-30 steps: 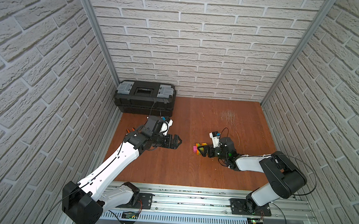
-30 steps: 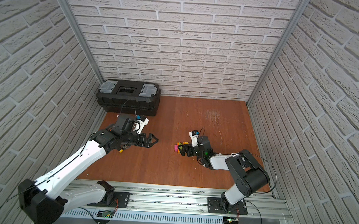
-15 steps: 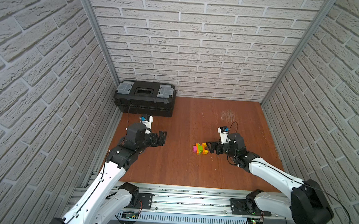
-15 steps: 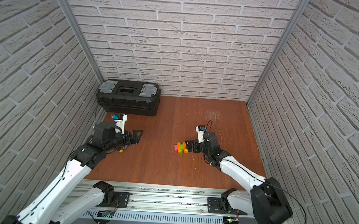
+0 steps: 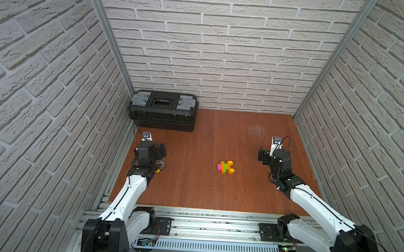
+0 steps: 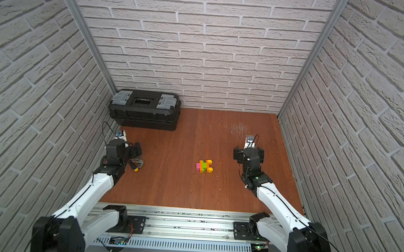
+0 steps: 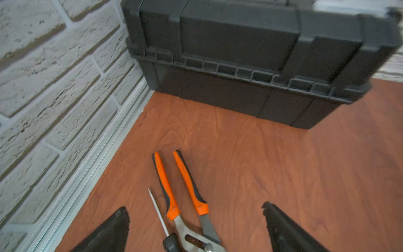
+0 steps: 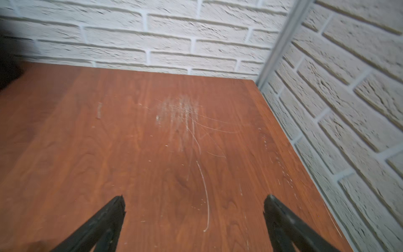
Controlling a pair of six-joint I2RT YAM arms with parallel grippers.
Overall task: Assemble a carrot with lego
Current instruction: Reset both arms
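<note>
The carrot [image 5: 225,167] [image 6: 204,166], a small clump of joined lego in orange and lime green with a pink end and yellow bits, lies alone on the wooden floor near the middle in both top views. My left gripper [image 5: 159,151] [image 6: 135,149] hovers far to its left, open and empty, above the pliers. My right gripper [image 5: 275,156] [image 6: 248,154] is well to the carrot's right, open and empty. In the left wrist view the gripper [image 7: 194,207] has wide-apart jaws. In the right wrist view the gripper [image 8: 194,197] is open over bare scratched wood. Neither wrist view shows the carrot.
A black toolbox [image 5: 163,110] [image 7: 250,65] stands at the back left against the walls. Orange-handled pliers [image 7: 185,192] [image 6: 137,163] and a thin screwdriver [image 7: 159,211] lie on the floor under my left gripper. Brick walls close in on three sides.
Both arms have drawn back from the middle, the left toward the left wall, the right toward the right. The right gripper has moved away from the carrot, which lies where it was.
</note>
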